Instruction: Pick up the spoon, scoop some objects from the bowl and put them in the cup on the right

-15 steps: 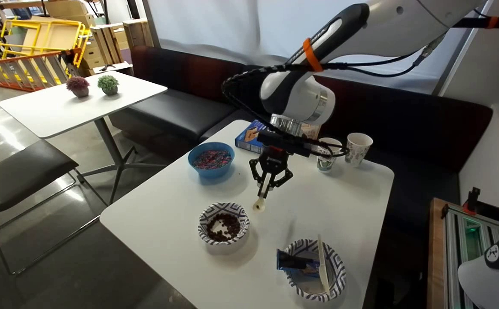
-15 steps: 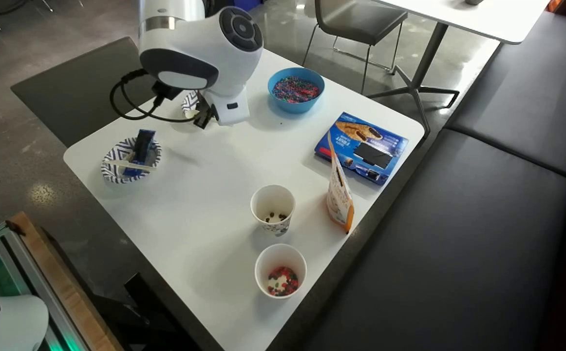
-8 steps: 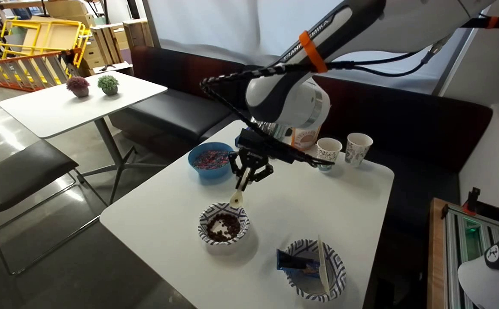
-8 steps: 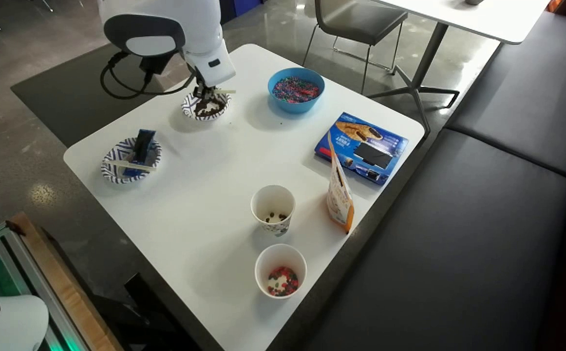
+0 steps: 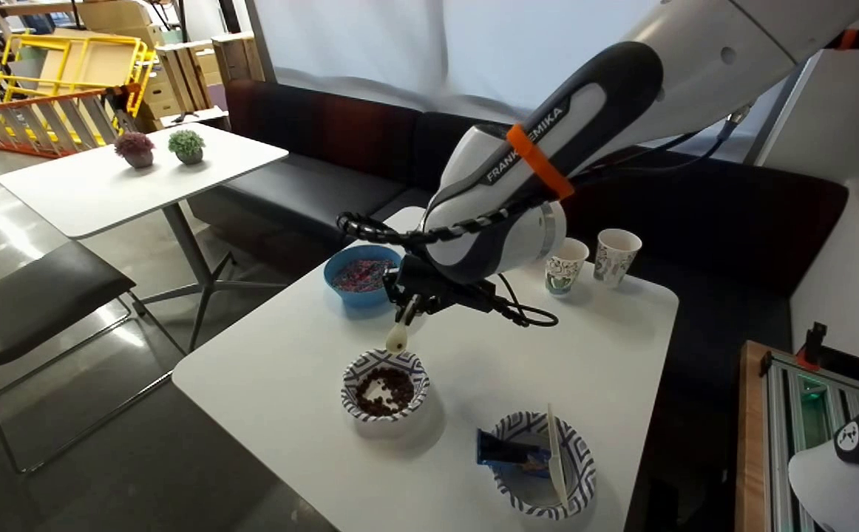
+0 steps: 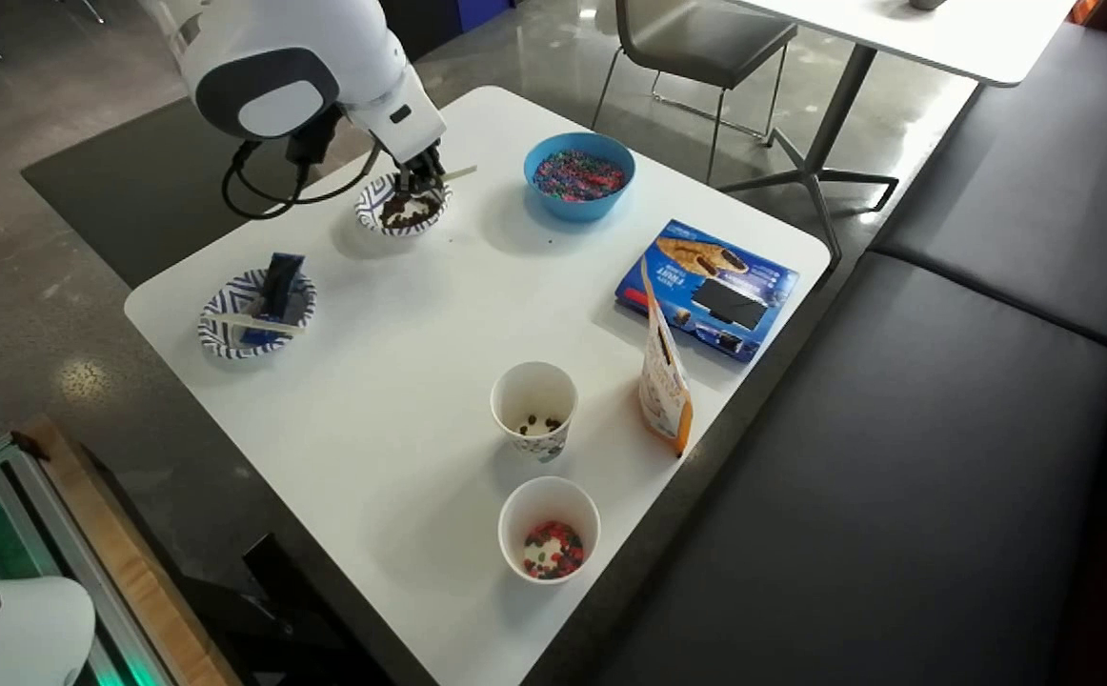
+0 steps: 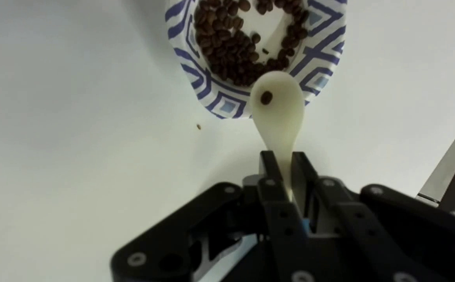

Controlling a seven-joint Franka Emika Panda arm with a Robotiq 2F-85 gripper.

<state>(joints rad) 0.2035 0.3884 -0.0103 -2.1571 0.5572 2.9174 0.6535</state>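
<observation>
Wrist view: bowl (image 7: 323, 47) cut off by the top edge; the objects (image 7: 227, 51), dark brown and bean-like, banked round its wall with pale bottom showing between. Spoon (image 7: 277, 113) reaches over the bowl's rim on the gripper side, scoop overlapping the heap's edge as seen here, one of the objects lying in it. Contact between scoop and rim: cannot tell. Gripper (image 7: 284, 156) clamped on the spoon's handle, a finger on each side; the handle runs back between them out of sight.

In an exterior view the gripper covers part of the bowl and the scoop cannot be made out; a pale handle end (image 6: 461, 172) pokes out on the side away from the bowl.

Cup (image 5: 615, 262) well apart from the bowl, just beside the marked cup (image 5: 565, 270), which stands nearer the bowl. In an exterior view red and dark bits (image 6: 570, 550) lie at the cup's bottom, too small to name.

Blue bowl (image 5: 359, 299) near the bowl, one side blocked by the gripper in an exterior view, its coloured contents (image 5: 361, 275) only a speckle. Patterned plate (image 5: 584, 465) also near the bowl, holding a blue wrapper (image 5: 511, 452), print unreadable, and a pale slim utensil (image 5: 557, 462), kind unclear.
</observation>
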